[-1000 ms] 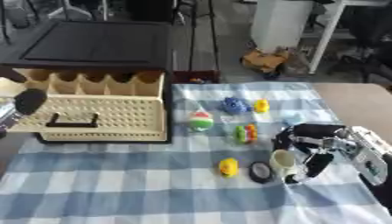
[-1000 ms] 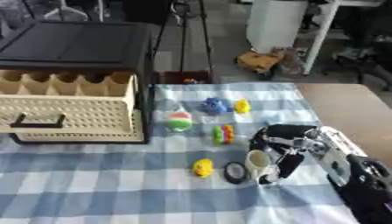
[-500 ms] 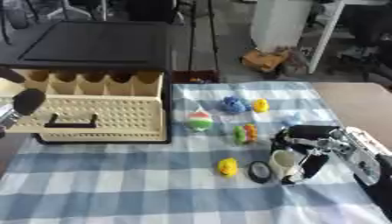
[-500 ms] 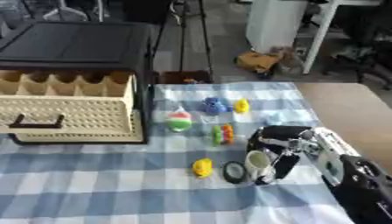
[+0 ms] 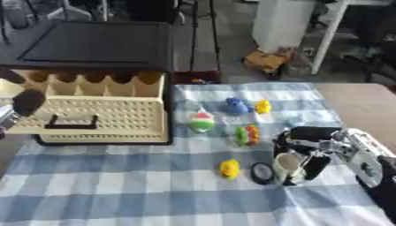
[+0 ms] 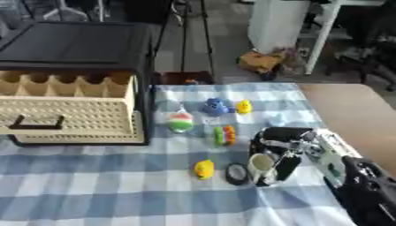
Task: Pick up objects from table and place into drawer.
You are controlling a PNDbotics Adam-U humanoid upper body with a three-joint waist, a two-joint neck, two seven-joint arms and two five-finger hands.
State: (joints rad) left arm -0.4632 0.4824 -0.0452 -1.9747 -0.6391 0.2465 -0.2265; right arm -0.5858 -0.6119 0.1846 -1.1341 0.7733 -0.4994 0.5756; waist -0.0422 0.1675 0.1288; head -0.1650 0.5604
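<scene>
My right hand (image 5: 313,143) rests on the checked cloth at the right, its fingers curled down around a small cream cup-like thing (image 5: 286,164). Beside that lies a black ring (image 5: 261,172), and left of it a yellow duck (image 5: 230,168). Further back are a green and orange toy (image 5: 247,134), a green, white and red ball (image 5: 201,122), a blue toy (image 5: 234,106) and a small yellow toy (image 5: 264,106). The cream perforated drawer (image 5: 100,121) stands pulled out at the left. A black part of my left hand (image 5: 23,103) shows at the left edge.
The drawer sits under a black cabinet top (image 5: 97,44). The blue and white checked cloth (image 5: 139,194) covers the table, with bare brown tabletop (image 5: 359,103) at the far right. White furniture legs and a cardboard box (image 5: 267,59) stand on the floor beyond.
</scene>
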